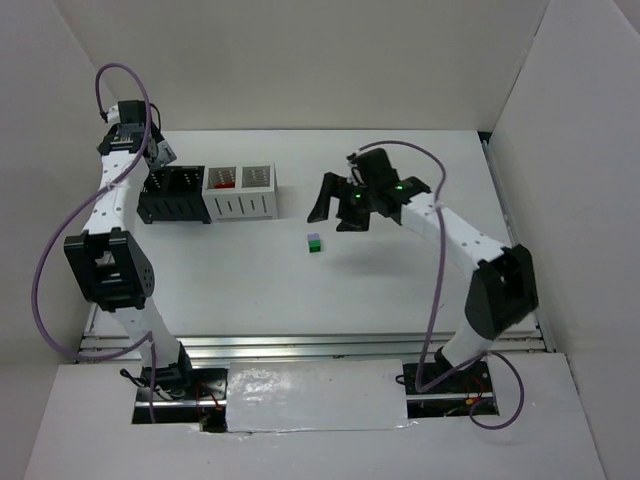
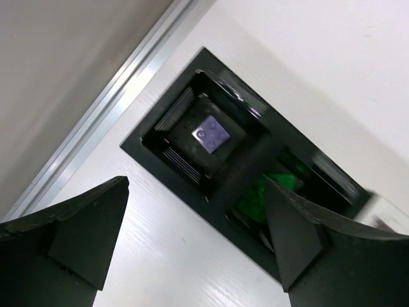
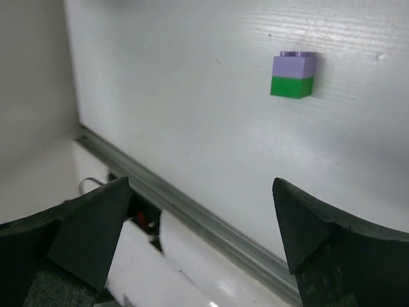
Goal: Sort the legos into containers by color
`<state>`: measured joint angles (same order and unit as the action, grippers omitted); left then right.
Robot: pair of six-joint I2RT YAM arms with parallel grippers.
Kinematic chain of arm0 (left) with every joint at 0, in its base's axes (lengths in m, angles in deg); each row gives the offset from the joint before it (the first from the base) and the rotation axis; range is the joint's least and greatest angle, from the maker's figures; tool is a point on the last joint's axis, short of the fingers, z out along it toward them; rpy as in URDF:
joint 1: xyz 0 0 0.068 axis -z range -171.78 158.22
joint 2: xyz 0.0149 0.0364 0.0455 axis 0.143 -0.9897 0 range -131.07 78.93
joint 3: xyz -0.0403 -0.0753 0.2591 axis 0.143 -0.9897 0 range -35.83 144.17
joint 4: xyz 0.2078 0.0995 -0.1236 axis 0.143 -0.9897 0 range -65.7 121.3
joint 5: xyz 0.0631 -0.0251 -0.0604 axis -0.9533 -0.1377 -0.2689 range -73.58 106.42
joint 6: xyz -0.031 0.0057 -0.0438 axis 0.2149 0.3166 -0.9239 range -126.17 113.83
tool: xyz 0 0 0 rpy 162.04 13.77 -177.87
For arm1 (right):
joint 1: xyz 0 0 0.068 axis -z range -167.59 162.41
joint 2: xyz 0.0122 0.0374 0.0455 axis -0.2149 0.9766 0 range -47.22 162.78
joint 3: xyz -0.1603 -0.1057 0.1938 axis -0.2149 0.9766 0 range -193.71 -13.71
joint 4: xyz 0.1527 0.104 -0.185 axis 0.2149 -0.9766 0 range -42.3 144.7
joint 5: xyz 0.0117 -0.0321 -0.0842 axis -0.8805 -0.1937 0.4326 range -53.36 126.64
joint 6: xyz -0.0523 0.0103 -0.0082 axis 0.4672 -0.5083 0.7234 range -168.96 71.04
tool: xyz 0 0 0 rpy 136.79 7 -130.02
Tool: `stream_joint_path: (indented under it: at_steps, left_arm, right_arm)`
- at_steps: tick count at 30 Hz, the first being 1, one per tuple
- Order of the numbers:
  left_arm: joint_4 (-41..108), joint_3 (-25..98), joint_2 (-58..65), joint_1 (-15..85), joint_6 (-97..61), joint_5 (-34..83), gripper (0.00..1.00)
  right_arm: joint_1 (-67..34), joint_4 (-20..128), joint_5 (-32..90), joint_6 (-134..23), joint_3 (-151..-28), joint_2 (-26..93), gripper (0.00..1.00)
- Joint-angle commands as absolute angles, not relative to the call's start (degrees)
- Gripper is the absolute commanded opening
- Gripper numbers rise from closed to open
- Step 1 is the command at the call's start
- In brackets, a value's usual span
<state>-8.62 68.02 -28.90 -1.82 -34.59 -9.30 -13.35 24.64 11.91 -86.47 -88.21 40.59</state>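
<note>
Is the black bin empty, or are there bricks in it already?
Not empty. The black bin holds a lavender brick in one compartment and a blurred green piece in the next.

The leftmost bin (image 1: 173,196) is standing toward the far left of the table (image 1: 400,290), with the joined pair of bins (image 1: 241,192) touching its right side. Inside the leftmost bin, one brick (image 2: 211,135) is lying in one compartment and another brick (image 2: 259,192) in the compartment beside it. More bricks (image 1: 224,181) are lying in the left half of the joined pair. A two-brick piece (image 1: 314,243) is resting on the table, in front of and right of the bins, apart from them. The left gripper (image 1: 160,153) is hanging over the leftmost bin's far edge, and the right gripper (image 1: 337,208) is hovering right of the bins, behind and right of the two-brick piece
</note>
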Motion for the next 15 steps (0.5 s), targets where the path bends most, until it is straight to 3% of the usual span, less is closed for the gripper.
stream_joint_path:
  at_steps: [1, 5, 8, 15]
  left_arm:
    - [-7.02, 66.83, -19.35, 1.71, -32.89, -8.64, 1.0]
    - [-10.45, 64.9, -13.63, 2.94, -34.29, -2.05, 0.99]
    - [-7.57, 56.04, -5.38, 4.7, -35.34, 3.31, 1.0]
    - [-7.02, 37.93, 8.88, 7.69, -34.91, 11.05, 1.0]
  right_arm:
    - [-19.48, 17.35, 28.36, -81.3, -95.17, 49.35, 1.0]
    - [-22.57, 15.94, 40.76, -81.39, -102.72, 60.85, 0.99]
    - [-24.41, 12.52, 45.68, -80.16, -109.83, 67.88, 0.96]
    - [-26.61, 12.77, 48.78, -78.31, -113.47, 72.57, 0.84]
